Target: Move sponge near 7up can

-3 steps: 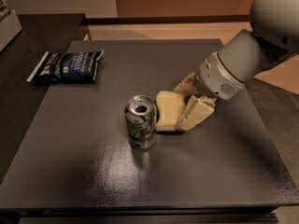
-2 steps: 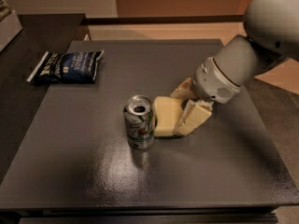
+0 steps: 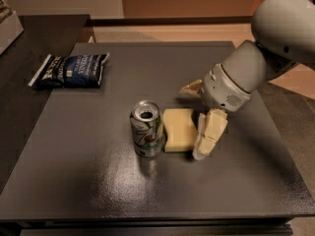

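Note:
The 7up can [image 3: 146, 128] stands upright on the dark table [image 3: 98, 181], silver with green markings and an open top. The pale yellow sponge [image 3: 179, 129] lies flat on the table right beside the can, on its right, almost touching it. My gripper [image 3: 200, 113] is just right of the sponge, with its cream fingers spread open. One finger [image 3: 190, 88] is behind the sponge. The other finger [image 3: 210, 132] rests by the sponge's right edge. The sponge is not held between them.
A dark blue chip bag [image 3: 71, 70] lies at the table's back left. A second dark surface [image 3: 29, 48] adjoins the table on the left. The table's front edge [image 3: 147, 215] runs along the bottom. My grey arm [image 3: 266, 48] reaches in from the upper right.
The sponge was tilted in my gripper and drew close to the can. It now lies flat next to the can, and the fingers have spread apart and let go.

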Motion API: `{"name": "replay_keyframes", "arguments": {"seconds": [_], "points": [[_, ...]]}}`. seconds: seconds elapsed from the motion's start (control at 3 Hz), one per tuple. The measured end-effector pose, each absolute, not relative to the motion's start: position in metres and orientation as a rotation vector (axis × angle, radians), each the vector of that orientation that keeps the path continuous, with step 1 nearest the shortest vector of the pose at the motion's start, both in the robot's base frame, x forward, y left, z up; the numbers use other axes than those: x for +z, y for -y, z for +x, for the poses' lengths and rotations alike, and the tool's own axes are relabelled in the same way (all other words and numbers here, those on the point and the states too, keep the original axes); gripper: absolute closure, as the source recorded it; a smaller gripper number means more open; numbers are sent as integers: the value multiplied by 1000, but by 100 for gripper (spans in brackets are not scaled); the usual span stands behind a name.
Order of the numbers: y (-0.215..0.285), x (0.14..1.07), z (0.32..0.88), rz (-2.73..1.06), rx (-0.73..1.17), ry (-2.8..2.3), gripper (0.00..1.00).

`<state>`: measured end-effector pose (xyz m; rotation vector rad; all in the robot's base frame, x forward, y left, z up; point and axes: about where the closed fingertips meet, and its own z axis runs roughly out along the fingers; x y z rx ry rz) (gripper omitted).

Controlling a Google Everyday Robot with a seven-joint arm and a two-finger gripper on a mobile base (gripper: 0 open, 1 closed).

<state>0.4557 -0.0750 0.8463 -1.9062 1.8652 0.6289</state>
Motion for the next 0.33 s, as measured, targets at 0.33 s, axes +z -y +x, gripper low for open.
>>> {"name": "replay_keyframes", "arguments": {"seconds": [0.33], "points": [[75, 846, 456, -1906, 629, -1865, 0]]}}
